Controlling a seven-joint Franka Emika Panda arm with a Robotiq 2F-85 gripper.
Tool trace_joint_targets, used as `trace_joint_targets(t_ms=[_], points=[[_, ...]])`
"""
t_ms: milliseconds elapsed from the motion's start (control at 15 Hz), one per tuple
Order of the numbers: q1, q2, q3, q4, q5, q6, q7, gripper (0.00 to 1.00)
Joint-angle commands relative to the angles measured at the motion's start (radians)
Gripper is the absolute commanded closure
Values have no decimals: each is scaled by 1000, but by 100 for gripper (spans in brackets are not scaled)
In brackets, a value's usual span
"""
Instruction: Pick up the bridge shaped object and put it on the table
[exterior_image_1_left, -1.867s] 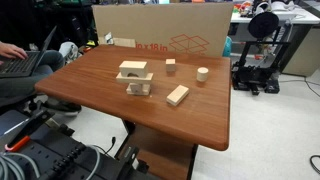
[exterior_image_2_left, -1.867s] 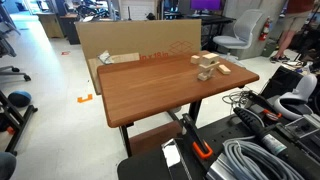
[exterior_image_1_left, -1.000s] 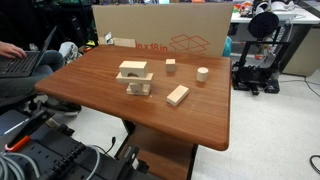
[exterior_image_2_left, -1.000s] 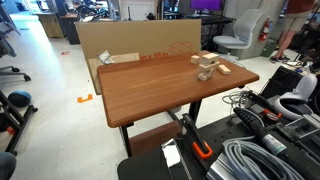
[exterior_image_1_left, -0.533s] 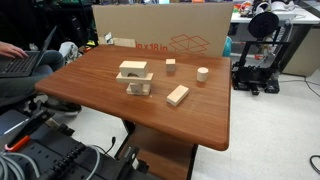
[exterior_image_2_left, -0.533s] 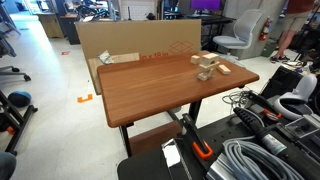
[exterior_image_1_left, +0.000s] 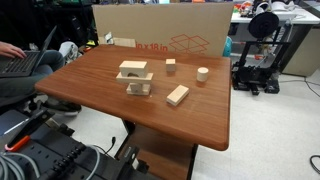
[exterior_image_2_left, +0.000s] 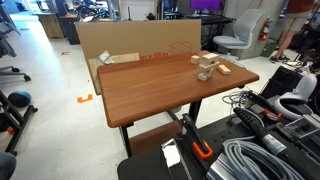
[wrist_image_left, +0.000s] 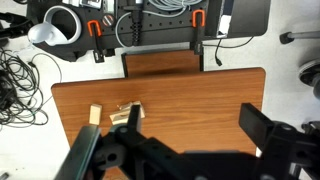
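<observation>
High above the table (exterior_image_1_left: 98, 85), the hand (wrist_image_left: 190, 128) hangs with fingers apart and nothing has shifted lately, so the bridge shaped object (exterior_image_1_left: 140, 87) (exterior_image_1_left: 132, 68), seemingly atop a plank mid-table, waits untouched, pick-up unstarted.

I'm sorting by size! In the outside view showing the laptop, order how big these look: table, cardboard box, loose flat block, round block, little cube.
1. table
2. cardboard box
3. loose flat block
4. round block and little cube: too alike to rank
</observation>
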Motion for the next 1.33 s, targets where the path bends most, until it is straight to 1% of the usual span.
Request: trace_joint_targets(t_ms=[0,133,267,467,533,867,1267], points=[[-18,14,-108,-17,-37,29,-192,0],[-27,37,-176,-26,-52,72,-312,0],[-30,88,-243,-20,-45,120,-428,0],[-28,188,-309,-6,-25,205,-556,0],[-29,226,-320,1,-18,230,-577,0],[-46,408,-321,43,-27,328,-602,0],[-83,586,-310,124,-43,378,-580,0]])
